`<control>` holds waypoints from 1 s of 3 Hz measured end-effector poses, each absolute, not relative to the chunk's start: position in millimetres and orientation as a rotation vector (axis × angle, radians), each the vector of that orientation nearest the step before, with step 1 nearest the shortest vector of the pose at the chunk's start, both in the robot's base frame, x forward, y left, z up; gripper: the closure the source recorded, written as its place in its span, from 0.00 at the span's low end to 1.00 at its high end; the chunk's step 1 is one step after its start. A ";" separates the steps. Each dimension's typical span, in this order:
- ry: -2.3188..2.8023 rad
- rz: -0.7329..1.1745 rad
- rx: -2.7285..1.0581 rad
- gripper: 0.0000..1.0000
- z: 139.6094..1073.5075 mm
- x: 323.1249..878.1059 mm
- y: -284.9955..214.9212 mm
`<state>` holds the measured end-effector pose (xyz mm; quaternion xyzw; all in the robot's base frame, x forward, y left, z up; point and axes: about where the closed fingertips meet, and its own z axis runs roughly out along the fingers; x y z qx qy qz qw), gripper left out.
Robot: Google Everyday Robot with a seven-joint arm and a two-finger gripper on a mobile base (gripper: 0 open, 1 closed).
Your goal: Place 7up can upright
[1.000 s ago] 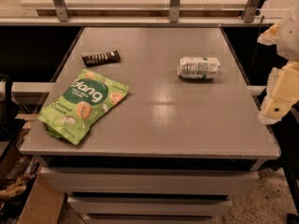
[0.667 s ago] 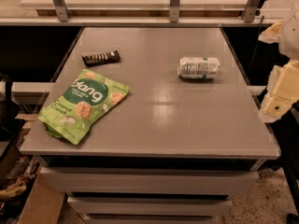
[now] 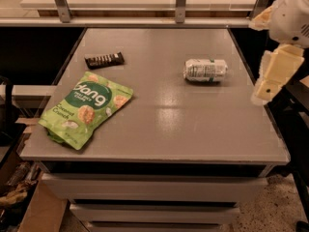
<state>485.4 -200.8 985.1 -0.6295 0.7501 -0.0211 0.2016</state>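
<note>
The 7up can (image 3: 205,70) lies on its side on the grey table (image 3: 193,124), right of centre toward the back. Its body is silvery-white with green markings. My gripper (image 3: 276,76) hangs past the table's right edge, to the right of the can and a little nearer the front. It is apart from the can and holds nothing that I can see.
A green snack pouch (image 3: 86,108) lies flat at the front left. A dark candy bar wrapper (image 3: 104,59) lies at the back left. A shelf with metal posts (image 3: 180,1) runs along the back. Drawers sit below the tabletop.
My gripper has risen a little and shifted slightly left toward the table's right edge. The can, pouch and wrapper have not moved.
</note>
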 end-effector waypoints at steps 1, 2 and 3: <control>2.038 -0.046 -1.818 0.00 978.0 515.2 -183.0; 1.987 -0.067 -1.887 0.00 961.9 540.0 -166.4; 1.957 -0.100 -1.952 0.00 939.0 562.3 -154.0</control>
